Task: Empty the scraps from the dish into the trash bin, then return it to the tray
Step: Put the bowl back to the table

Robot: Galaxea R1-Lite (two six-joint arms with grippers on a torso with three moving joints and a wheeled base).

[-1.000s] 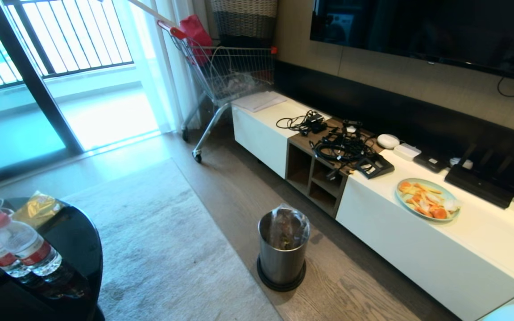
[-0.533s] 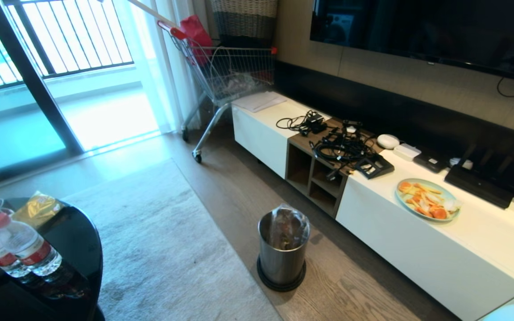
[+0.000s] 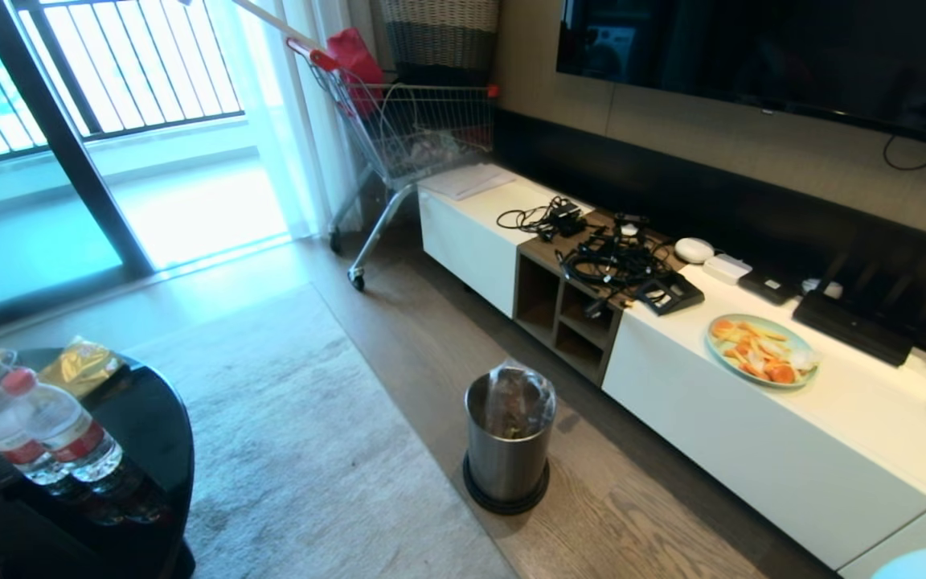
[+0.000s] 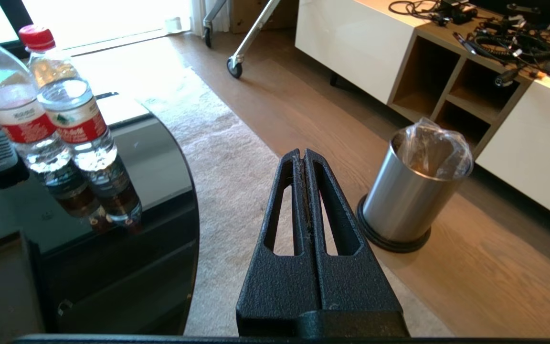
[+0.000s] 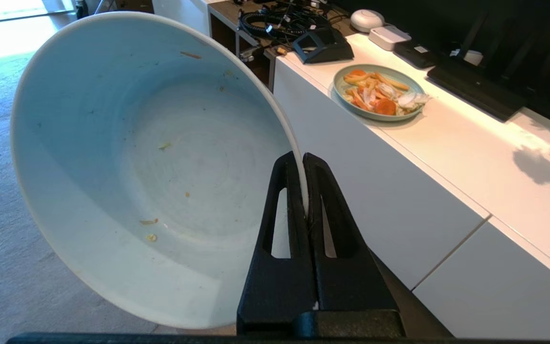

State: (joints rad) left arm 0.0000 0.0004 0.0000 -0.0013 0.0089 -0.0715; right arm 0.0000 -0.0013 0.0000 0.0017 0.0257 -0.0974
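Right end effector (image 5: pixel 305 191) clamped on rim of tilted, near-empty white dish (image 5: pixel 151 167); left end effector (image 4: pixel 305 165) closed, empty; likely rigid, smooth, breakable, thin rim the only purchase.

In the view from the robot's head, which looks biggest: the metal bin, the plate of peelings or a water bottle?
1. metal bin
2. plate of peelings and water bottle look about alike; the bottle stands nearer, so that is unsure.

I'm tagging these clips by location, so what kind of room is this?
Most likely a home living room: a wall-mounted television above a long low white media cabinet, a rug, and a glossy round black table.
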